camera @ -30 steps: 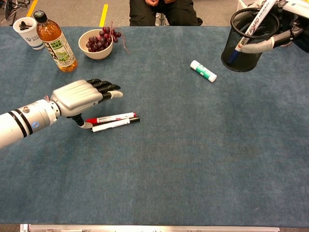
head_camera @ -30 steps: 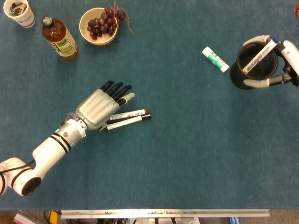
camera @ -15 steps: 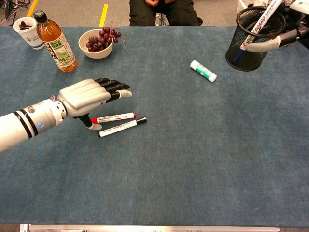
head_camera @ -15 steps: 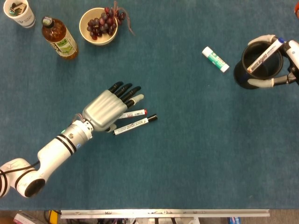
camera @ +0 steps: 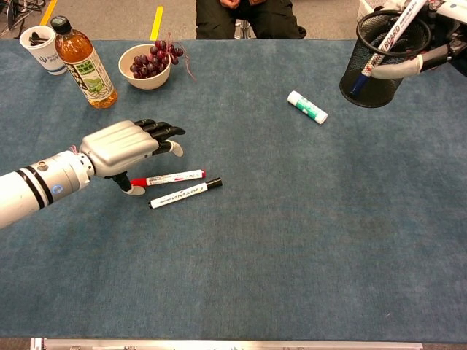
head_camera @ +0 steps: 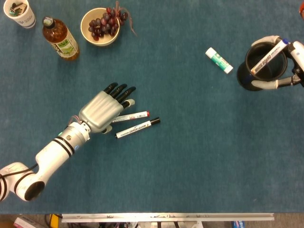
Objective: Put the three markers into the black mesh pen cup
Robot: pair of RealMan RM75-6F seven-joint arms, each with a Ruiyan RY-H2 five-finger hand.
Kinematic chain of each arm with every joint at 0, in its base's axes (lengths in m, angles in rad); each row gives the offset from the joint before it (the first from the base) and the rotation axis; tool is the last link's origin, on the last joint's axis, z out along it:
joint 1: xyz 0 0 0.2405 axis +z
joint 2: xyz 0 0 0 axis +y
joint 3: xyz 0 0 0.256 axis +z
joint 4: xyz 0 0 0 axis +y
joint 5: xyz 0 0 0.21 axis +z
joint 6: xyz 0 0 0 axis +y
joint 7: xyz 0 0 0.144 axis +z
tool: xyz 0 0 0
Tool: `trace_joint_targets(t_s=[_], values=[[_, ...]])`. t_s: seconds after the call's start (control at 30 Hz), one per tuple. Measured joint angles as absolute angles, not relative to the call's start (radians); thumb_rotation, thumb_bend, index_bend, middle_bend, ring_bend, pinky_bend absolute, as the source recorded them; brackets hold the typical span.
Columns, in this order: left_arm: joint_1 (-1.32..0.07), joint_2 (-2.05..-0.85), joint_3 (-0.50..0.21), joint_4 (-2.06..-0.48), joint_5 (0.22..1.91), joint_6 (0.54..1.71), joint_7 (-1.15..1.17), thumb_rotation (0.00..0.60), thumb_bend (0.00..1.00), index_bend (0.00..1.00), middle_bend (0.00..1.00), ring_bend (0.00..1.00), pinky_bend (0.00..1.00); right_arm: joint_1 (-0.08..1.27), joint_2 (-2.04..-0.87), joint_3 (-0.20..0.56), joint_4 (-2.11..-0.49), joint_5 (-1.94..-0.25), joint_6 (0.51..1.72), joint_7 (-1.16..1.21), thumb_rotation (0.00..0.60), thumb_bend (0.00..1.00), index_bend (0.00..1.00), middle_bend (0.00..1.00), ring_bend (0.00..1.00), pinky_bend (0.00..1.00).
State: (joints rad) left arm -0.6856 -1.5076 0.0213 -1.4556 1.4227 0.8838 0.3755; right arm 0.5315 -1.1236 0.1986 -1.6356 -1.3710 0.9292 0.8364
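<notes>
Two markers lie on the blue cloth, a red-capped marker point(head_camera: 133, 116) point(camera: 169, 178) and, just nearer, a black-capped marker point(head_camera: 138, 128) point(camera: 186, 194) angled away from it. My left hand point(head_camera: 105, 108) point(camera: 125, 146) hovers over their left ends with fingers stretched out, holding nothing; its thumb is close to the red marker's cap. At the far right, my right hand point(head_camera: 295, 61) point(camera: 438, 40) grips the black mesh pen cup point(head_camera: 262, 66) point(camera: 379, 65), fingers wrapped around its wall. A blue-capped marker point(head_camera: 269, 55) point(camera: 392, 30) leans inside the cup.
A white-and-green glue stick point(head_camera: 219, 60) point(camera: 307, 106) lies left of the cup. At the far left stand a tea bottle point(head_camera: 61, 39) point(camera: 82, 62), a bowl of grapes point(head_camera: 100, 26) point(camera: 149, 64) and a paper cup point(head_camera: 20, 13) point(camera: 44, 47). A person sits beyond the far edge point(camera: 244, 18).
My left hand slid right over the markers, then drew back left. The black-capped marker was nudged right and now lies angled apart from the red one. The cup shifted slightly right.
</notes>
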Motion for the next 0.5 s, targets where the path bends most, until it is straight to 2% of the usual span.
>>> trace_joint_targets(t_s=[0.5], values=[[-0.688, -1.551, 0.002, -1.370, 1.378, 0.878, 0.384, 0.600, 0.15, 0.22, 0.03, 0.01, 0.11, 0.527, -1.123, 0.196, -1.633, -1.367, 0.931, 0.838, 0.600, 0.31, 0.47, 0.43, 0.34, 0.43]])
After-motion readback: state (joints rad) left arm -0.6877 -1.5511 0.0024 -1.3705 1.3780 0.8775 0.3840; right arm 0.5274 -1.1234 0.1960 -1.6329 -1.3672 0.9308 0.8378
